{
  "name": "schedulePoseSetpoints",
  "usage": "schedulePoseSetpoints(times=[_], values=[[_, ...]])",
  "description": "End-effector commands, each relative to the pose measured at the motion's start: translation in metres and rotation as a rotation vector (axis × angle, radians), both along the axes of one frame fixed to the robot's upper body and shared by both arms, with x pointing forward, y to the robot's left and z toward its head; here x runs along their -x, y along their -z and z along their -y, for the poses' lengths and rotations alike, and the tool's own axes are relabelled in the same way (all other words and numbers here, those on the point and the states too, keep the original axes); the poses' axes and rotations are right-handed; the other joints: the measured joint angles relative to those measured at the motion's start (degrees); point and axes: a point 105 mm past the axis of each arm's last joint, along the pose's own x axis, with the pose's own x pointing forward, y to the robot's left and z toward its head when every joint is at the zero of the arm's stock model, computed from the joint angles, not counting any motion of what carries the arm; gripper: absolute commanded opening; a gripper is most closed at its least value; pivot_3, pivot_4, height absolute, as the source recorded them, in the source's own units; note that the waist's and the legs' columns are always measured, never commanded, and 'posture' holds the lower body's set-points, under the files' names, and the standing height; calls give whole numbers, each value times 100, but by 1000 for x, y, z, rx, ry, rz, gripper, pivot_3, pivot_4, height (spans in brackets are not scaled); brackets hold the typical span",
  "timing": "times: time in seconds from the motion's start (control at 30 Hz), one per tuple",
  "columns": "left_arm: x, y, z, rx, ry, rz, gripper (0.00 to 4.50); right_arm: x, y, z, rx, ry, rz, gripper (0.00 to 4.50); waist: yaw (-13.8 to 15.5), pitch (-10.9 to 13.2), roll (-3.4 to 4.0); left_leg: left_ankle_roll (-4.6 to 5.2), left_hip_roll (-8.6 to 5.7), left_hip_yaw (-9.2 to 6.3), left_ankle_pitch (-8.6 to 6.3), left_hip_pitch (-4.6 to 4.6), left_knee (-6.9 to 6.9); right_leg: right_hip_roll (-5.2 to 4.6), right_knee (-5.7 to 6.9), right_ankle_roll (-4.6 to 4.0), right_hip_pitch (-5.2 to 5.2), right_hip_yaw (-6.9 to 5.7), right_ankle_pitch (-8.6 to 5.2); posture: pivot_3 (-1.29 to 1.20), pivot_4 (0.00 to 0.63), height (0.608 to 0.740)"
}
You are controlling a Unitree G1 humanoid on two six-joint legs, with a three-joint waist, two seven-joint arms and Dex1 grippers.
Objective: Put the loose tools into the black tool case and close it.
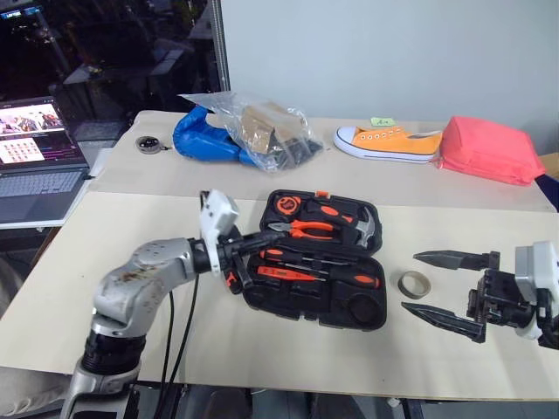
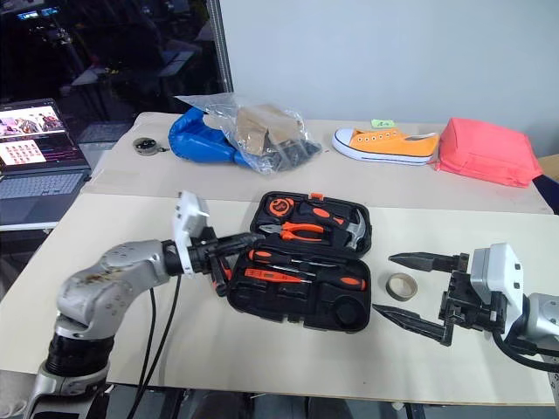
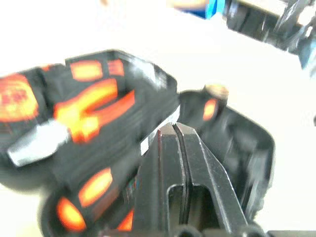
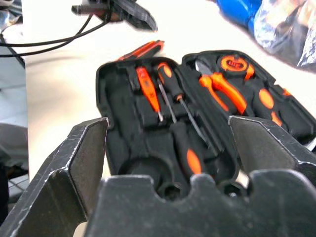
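Note:
The black tool case (image 1: 376,301) lies open in the middle of the table. Two long screwdrivers (image 4: 190,158) and a slim orange screwdriver (image 4: 148,89) rest in its near half. Pliers (image 1: 306,229) and a hammer (image 1: 362,229) sit in the far half. An orange-and-black utility knife (image 4: 143,49) lies on the table against the case's left edge. My left gripper (image 1: 276,235) is shut on nothing and hovers level over that edge, above the knife. The greyish tape roll (image 1: 415,283) lies right of the case. My right gripper (image 2: 383,284) is open, its fingertips framing the roll; it hovers well above the roll.
On the far table lie a blue boxing glove, a clear plastic bag (image 1: 271,131), an orange shoe (image 1: 389,141) and a pink pouch (image 1: 487,148). A laptop (image 1: 39,157) stands at the far left. A small round object (image 1: 150,144) lies beside the blue boxing glove.

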Motion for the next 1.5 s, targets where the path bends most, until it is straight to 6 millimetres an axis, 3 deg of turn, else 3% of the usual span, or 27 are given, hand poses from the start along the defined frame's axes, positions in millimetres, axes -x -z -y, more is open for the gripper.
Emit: schedulePoseSetpoints(times=[0.03, 0.07, 0.13, 0.23, 0.3, 0.4, 0.43, 0.73, 0.87, 1.0, 1.13, 1.23, 1.37, 1.43, 1.5], values=[[-3, -24, -44, -32, -265, -2, 520, 4, -16, -15, -14, -71, 44, 4500, -17, 6, -10, 0, -1, -7, 0, 0, 0, 2, 3, 1, -1, -1, 0, 0, 150, 740], [1, -30, -51, -33, -294, -12, 684, 4, -19, -17, -15, -82, 50, 4500, -17, 9, -14, 0, 1, -12, 0, 1, 0, 4, 4, 1, -1, -4, -1, 0, 150, 740], [10, -38, -66, -69, -363, -41, 1425, 1, -27, -21, -11, -109, 69, 4500, -18, 10, -13, 0, 0, -23, 0, 0, 0, 3, 5, 1, 0, -10, -1, 0, 150, 740], [24, -13, -87, -216, -485, -191, 2527, -5, -31, -27, -14, -148, 78, 4500, -13, 11, -14, -1, -1, -24, 0, 3, 3, -6, 9, 4, 2, -11, 0, 0, 150, 740], [29, 8, -81, -239, -526, -246, 3309, -9, -27, -33, -34, -175, 60, 4500, -10, 8, -9, -2, -3, -23, 0, 24, -3, -6, 0, 5, 23, -10, -1, 0, 150, 740], [25, 14, -68, -202, -562, -254, 4323, -11, -29, -43, -39, -220, 56, 4500, 45, 16, -22, -4, -2, -31, 0, 18, -3, -10, 1, -1, 21, -13, 3, 0, 150, 740], [21, 15, -68, -187, -593, -262, 4424, -15, -33, -45, -42, -226, 66, 4500, 53, 19, -28, -7, -4, -38, 3, 9, 3, -10, 3, -12, 17, -18, 9, 0, 150, 740], [-7, 46, -55, -216, -817, -399, 4424, -26, -34, -52, -33, -270, 73, 4500, 28, 18, -27, -10, -20, -45, 4, 4, -5, -2, -5, -39, 15, -14, 26, 0, 150, 740], [-14, 60, -50, -277, -852, -451, 4424, -26, -35, -52, -30, -273, 81, 4500, 33, 18, -27, -11, -22, -47, 4, 3, -8, 1, -5, -41, 13, -14, 26, 0, 150, 740], [-15, 74, -33, -317, -799, -500, 4424, -26, -34, -52, -30, -266, 85, 4500, 38, 18, -27, -11, -25, -48, 4, 0, -8, -1, -6, -40, 13, -14, 26, 0, 150, 740], [-12, 95, -34, -393, -808, -561, 4424, -27, -33, -48, -27, -252, 92, 4500, 37, 9, -12, -11, -26, -48, 4, 5, -8, -3, -5, -40, 16, -13, 26, 0, 150, 740], [-11, 104, -30, -403, -793, -587, 3766, -27, -33, -48, -28, -249, 99, 4500, 33, 5, -5, -12, -26, -47, 4, 15, -7, -2, 0, -40, 22, -13, 26, 0, 150, 740], [-11, 107, -36, -404, -813, -587, 2259, -27, -32, -48, -33, -249, 102, 4500, 34, -2, 6, -14, -29, -46, 6, 19, 1, -4, 2, -38, 28, -11, 26, 0, 150, 740], [-13, 101, -42, -351, -840, -564, 1736, -27, -30, -48, -32, -248, 100, 4500, 34, -3, 9, -14, -30, -46, 6, 20, 2, -4, 2, -36, 29, -10, 26, 0, 150, 740], [-12, 90, -49, -291, -847, -514, 1620, -28, -30, -48, -35, -247, 101, 4500, 28, -5, 12, -14, -29, -46, 6, 19, 1, -3, 3, -36, 28, -11, 26, 0, 150, 740]])
